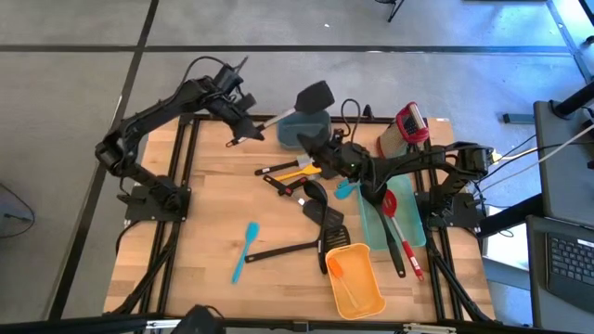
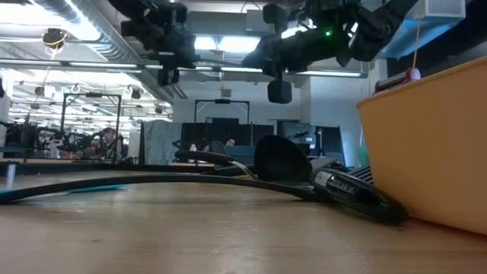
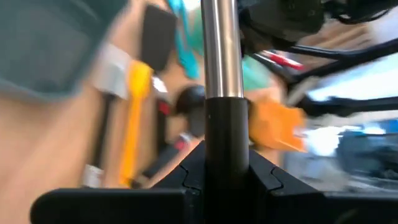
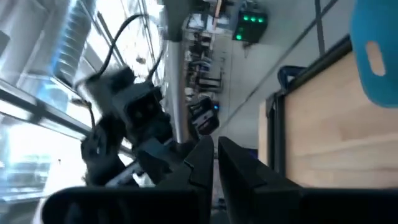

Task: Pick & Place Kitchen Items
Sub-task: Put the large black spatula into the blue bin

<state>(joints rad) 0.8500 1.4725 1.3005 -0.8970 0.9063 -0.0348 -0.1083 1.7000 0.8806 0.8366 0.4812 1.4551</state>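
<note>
My left gripper [image 1: 245,126] is over the table's far left and is shut on a black turner [image 1: 316,96] with a steel shaft [image 3: 222,50]. The turner's head hangs past the far edge, beside a teal bin [image 1: 306,132]. My right gripper [image 1: 314,145] is shut and holds nothing; it hovers level above the table's far middle, close to that bin. Below it lie more kitchen items: a yellow-handled utensil [image 1: 297,173], a black ladle [image 1: 316,195], a black turner [image 1: 302,249] and a teal spatula [image 1: 246,249]. My left gripper pinches the turner's black handle [image 3: 227,134] between its two fingers, just behind where the steel shaft begins. The shaft runs on past the fingertips toward the table's far right. The turner is lifted clear of the table, and its handle end [image 1: 232,141] sticks out behind the gripper.
An orange bin [image 1: 357,299] with an orange spatula stands at the near right. Beside it a teal tray [image 1: 374,223] holds red-trimmed utensils. A red object [image 1: 411,122] sits at the far right. Bare wood shows along the left side [image 1: 200,213].
</note>
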